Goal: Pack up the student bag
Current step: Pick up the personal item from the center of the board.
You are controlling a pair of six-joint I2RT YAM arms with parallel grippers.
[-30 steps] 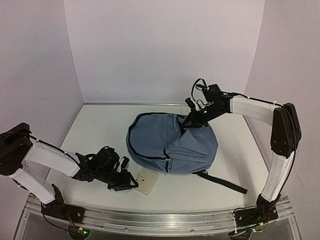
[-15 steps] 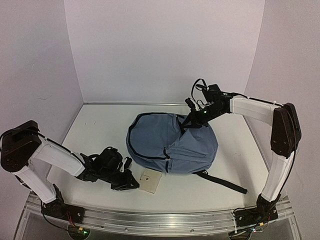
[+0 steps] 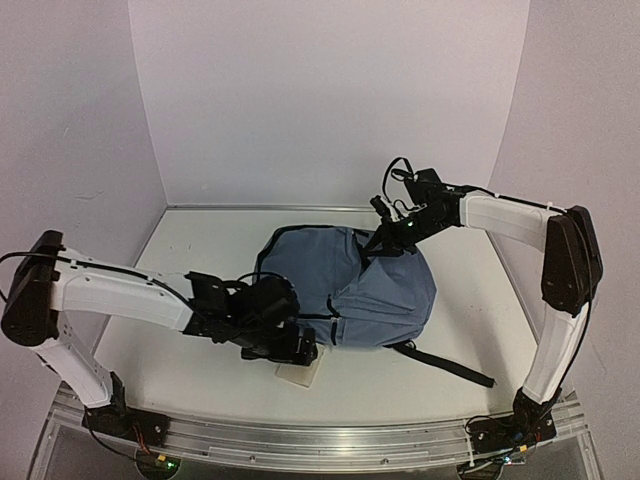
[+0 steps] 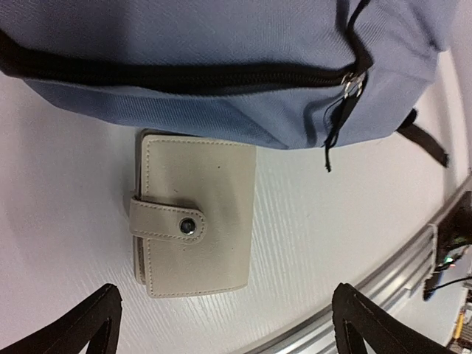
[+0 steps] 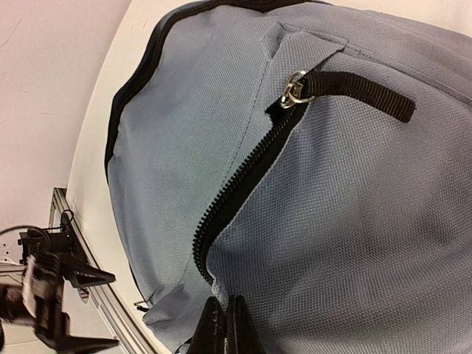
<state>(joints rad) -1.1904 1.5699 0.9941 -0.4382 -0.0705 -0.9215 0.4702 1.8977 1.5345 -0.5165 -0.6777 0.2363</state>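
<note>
We see the student bag [image 3: 345,285] lying mid-tabletop [image 3: 200,250]. Our right hand [image 5: 225,324] is clenched on its fabric beside the open zipper [image 5: 243,184], at the bag's 1 o'clock. Our left hand [image 4: 228,318] hangs released — fingers spread wide — over a cream wallet [image 4: 195,214] touching the bag's 7 o'clock edge.

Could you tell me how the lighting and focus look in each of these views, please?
Top external: soft, even light with a lilac cast, faint shadows on the table, its front rail slightly bowed by the lens. Left wrist: the wallet and student bag sharp, a mild sheen on the table. Right wrist: the bag's weave crisp, the lower-left background blurred.
</note>
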